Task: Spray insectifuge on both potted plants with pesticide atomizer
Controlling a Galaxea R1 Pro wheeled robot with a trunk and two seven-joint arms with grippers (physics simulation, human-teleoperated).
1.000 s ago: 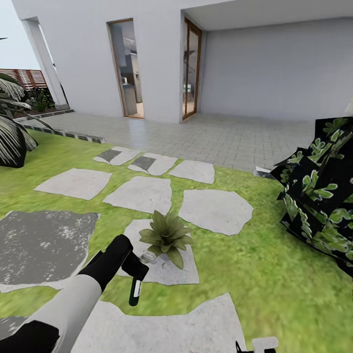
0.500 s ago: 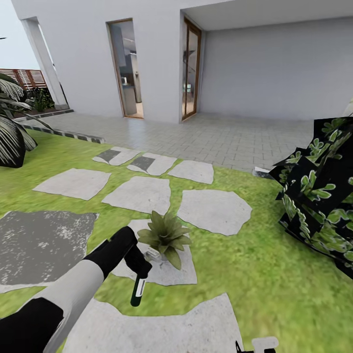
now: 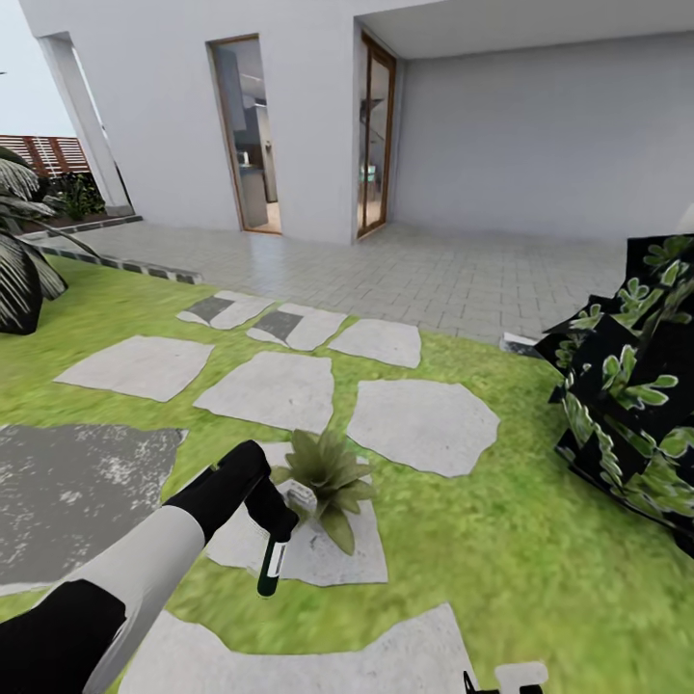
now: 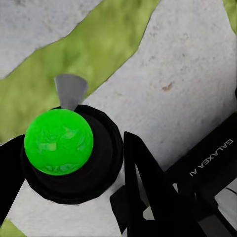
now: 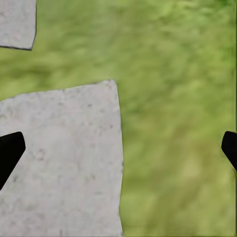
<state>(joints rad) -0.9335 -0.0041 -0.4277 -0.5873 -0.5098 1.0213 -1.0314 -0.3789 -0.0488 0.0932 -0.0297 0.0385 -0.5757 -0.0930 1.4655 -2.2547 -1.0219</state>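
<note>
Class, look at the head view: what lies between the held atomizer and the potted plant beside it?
In the head view, only bare grey stepping stone separates the pesticide atomizer, hanging from the left end effector, and the potted plant.

dark-green atomizer (image 3: 271, 571), grey stones (image 3: 422, 424), green lawn (image 3: 540, 559)

Dark-green pesticide atomizer (image 3: 272, 569) hangs upright beside leafy potted plant (image 3: 326, 469).
</note>
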